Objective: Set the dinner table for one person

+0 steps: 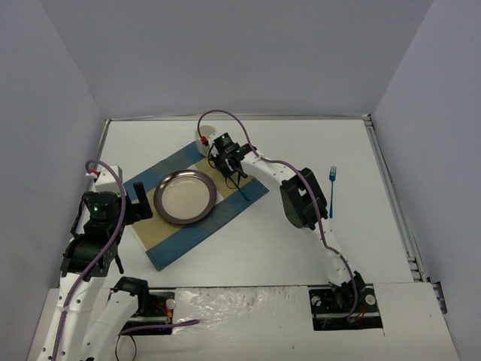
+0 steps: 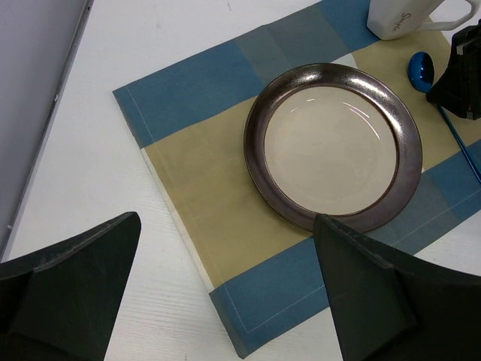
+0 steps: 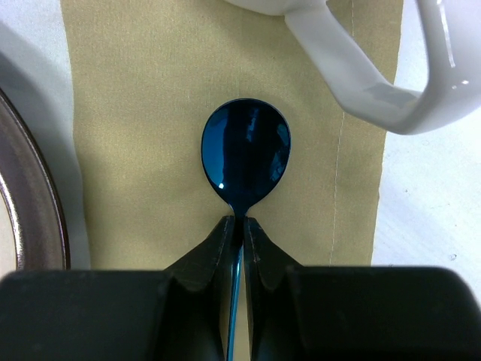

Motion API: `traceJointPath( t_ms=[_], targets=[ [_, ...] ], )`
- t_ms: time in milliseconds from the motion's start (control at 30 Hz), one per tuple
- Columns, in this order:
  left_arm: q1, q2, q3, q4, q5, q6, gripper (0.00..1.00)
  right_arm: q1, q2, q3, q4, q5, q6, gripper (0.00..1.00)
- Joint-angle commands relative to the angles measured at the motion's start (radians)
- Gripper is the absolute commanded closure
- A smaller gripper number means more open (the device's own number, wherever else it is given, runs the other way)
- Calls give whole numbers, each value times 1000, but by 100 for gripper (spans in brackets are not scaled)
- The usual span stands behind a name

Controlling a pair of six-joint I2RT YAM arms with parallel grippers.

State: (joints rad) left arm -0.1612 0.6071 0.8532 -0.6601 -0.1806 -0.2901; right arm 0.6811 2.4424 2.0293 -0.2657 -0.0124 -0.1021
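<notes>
The white dinner table (image 1: 301, 143) carries a blue-and-tan striped placemat (image 1: 180, 229) with a dark-rimmed plate (image 1: 185, 196) on it. My right gripper (image 3: 238, 226) is shut on the neck of a blue spoon (image 3: 246, 156), low over the placemat's tan stripe (image 3: 150, 98) to the right of the plate; it also shows in the top view (image 1: 229, 167). A white mug (image 3: 361, 68) stands just beyond the spoon bowl. A blue fork (image 1: 331, 192) lies on the table at the right. My left gripper (image 2: 225, 301) is open and empty over the placemat's left edge.
The spoon handle (image 1: 242, 192) trails over the placemat's right edge. Grey walls enclose the table on three sides. The table's metal rim (image 1: 391, 188) runs along the right. In the left wrist view the plate (image 2: 331, 147), mug (image 2: 398, 19) and spoon bowl (image 2: 421, 69) show.
</notes>
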Motion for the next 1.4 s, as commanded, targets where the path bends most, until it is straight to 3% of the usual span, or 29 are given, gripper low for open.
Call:
traceJointPath(
  t_ms=[0,633,900,1100,1367],
  targets=[
    [6,14,9,57,5,16,3,-4,-40,2,16,23,-32,93],
    [6,10,9,56,6,16,3,14,-45,-11,14,-31,-82,99],
    [6,10,9,56,6,16,3,14,-83,-2,16,-25,-46,73],
    [6,10,9,54,6,14,3,3,-198,-26,16,9,-18,60],
    [8,17,12,53,16,11,3,-133,-460,-328,62,85,87,41]
  ],
)
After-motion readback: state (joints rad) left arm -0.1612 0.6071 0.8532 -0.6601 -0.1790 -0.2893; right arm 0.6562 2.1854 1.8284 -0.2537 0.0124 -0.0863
